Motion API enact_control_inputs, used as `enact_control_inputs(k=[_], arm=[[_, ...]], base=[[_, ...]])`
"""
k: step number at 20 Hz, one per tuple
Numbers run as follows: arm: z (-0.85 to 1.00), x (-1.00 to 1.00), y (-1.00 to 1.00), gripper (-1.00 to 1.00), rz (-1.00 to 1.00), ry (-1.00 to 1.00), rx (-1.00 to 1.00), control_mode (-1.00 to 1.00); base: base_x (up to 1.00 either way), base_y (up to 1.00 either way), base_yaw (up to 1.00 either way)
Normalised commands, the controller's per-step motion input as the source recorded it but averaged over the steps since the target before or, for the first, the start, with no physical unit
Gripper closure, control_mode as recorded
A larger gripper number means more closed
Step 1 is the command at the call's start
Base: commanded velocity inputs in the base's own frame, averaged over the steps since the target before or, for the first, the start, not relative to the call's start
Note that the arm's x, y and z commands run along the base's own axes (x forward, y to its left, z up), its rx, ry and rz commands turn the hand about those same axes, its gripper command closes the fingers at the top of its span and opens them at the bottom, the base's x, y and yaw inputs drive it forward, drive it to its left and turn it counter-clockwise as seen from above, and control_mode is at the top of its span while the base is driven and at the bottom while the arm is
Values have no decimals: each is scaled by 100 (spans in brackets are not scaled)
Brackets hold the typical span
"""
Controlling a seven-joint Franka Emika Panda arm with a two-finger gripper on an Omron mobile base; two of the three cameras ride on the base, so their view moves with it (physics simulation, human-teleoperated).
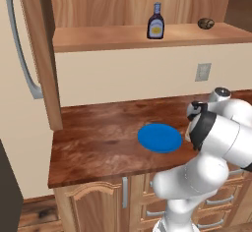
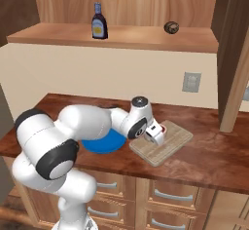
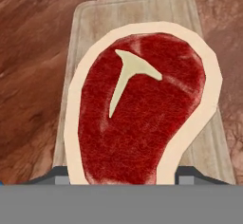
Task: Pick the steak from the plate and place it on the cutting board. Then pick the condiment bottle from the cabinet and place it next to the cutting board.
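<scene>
The steak sits between the fingers, held just over the cutting board, which lies near the tabletop's front edge, right of the plate. The fingers appear clamped on its pale fat rim, though their pads are cut off at the hand view's bottom edge. I judge the steak light, limp and slick, best taken across its narrow end. From the right base view the wrist hides most of it. At the back, the condiment bottle stands upright on the cabinet ledge: rigid and light, probably best gripped around the body.
</scene>
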Motion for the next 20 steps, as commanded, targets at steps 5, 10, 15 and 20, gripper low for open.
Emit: enact_control_inputs(k=[5, 10, 15, 20], arm=[[-16, 0, -5, 100, 0, 0, 0, -100], [-14, 0, -5, 100, 0, -1, 0, -100], [-15, 0, -5, 100, 0, -1, 0, -100], [-17, 0, -1, 100, 0, -2, 0, -100]], base=[[0, 0, 0], [0, 0, 0], [0, 0, 0], [0, 0, 0]])
